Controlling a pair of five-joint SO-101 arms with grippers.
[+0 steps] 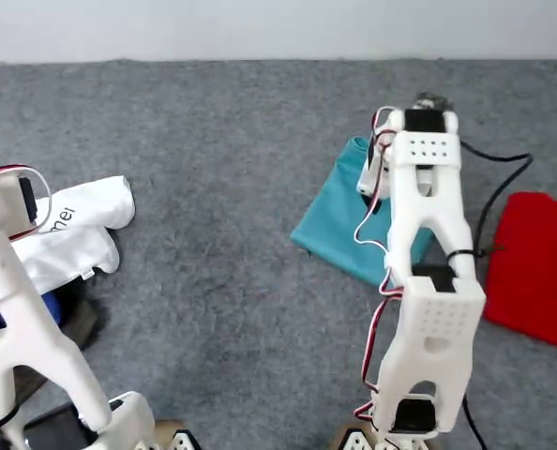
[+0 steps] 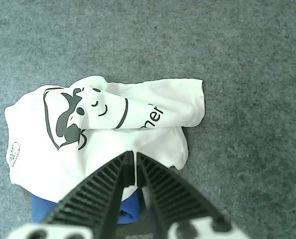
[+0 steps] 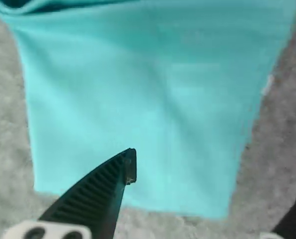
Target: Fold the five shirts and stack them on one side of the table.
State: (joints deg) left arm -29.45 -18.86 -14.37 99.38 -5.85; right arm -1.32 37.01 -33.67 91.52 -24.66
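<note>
Right pincer [image 3: 215, 174]: jaws spread wide, nothing held, poised over the near edge of the folded teal shirt [image 3: 138, 74]. Contact with the cloth cannot be told. The teal's long axis runs straight ahead from the tips. Red shirt [image 1: 536, 267] lies beside this arm, on the side away from the other arm. Left pincer [image 2: 134, 158]: jaws drawn together to a sliver, nothing clearly gripped, over the near edge of the white printed shirt [image 2: 103, 124], which sits on a blue shirt [image 2: 43, 211]. Judgement: right arm is nearer the teal, the stack well apart from it
</note>
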